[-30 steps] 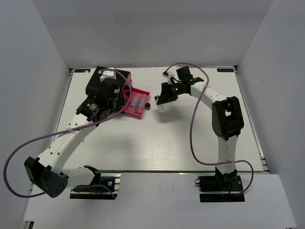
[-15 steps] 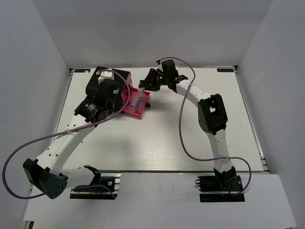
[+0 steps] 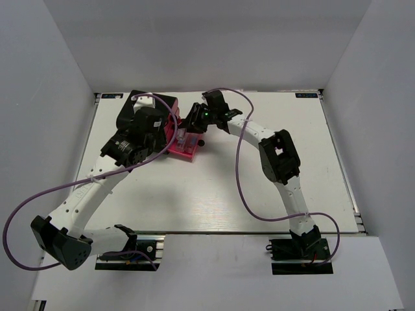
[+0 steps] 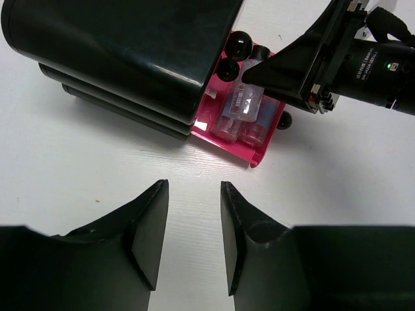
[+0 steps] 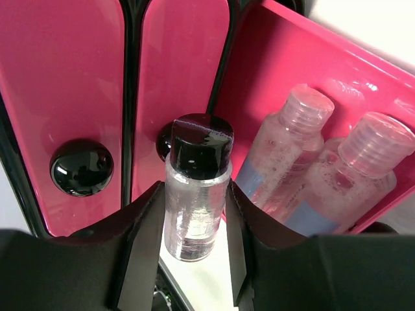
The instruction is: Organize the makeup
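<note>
The right arm's jaws pinch a small black-capped bottle (image 5: 196, 194) by its clear body, its long axis running along the jaws, cap leading. It hangs at the open pink drawer (image 5: 311, 58), just beside two clear bottles (image 5: 285, 149) lying there side by side. The left arm's jaws stand spread above the worktop (image 4: 78, 149), near the black box (image 4: 130, 52) and farther from the drawer.

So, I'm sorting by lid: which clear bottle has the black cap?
The bottle held between the jaws of the right gripper. The other two, lying in the pink drawer, have clear ribbed caps.
</note>
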Robot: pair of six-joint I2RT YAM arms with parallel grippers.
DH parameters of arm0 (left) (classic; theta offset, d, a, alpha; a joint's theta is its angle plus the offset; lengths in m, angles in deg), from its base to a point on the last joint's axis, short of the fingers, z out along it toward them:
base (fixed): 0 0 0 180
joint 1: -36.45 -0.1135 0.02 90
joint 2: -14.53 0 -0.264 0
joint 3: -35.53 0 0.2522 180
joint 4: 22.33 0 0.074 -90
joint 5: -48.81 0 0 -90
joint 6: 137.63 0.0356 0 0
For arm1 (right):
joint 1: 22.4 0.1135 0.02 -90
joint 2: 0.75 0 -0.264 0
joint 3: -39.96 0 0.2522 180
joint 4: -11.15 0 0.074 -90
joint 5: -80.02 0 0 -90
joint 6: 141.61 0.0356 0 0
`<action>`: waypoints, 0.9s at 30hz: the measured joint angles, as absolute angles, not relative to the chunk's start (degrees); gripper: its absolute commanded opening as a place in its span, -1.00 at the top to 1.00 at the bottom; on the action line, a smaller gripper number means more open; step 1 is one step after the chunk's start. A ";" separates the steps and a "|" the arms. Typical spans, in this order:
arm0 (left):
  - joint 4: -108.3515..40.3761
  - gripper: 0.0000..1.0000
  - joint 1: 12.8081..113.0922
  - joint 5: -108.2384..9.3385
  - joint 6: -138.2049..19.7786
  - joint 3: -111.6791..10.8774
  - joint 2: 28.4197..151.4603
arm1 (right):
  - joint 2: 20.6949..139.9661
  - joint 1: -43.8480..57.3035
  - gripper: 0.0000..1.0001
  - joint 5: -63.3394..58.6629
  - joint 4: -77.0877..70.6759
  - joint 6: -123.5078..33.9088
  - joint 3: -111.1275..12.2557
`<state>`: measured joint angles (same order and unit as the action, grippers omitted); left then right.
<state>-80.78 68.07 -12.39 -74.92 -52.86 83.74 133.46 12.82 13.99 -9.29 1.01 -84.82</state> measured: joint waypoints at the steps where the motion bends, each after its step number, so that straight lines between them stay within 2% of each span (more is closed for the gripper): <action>1: -80.76 0.03 68.07 -12.35 -74.83 -52.86 83.74 | 133.46 12.93 1.00 13.94 -9.31 1.07 -84.82; 27: -80.93 0.03 68.07 -12.00 -74.16 -52.86 83.57 | 133.53 14.03 1.00 12.11 -9.13 1.97 -83.08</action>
<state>-80.93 68.07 -12.00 -74.16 -52.86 83.57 133.53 14.03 12.11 -9.13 1.97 -83.08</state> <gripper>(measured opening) 0.485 0.438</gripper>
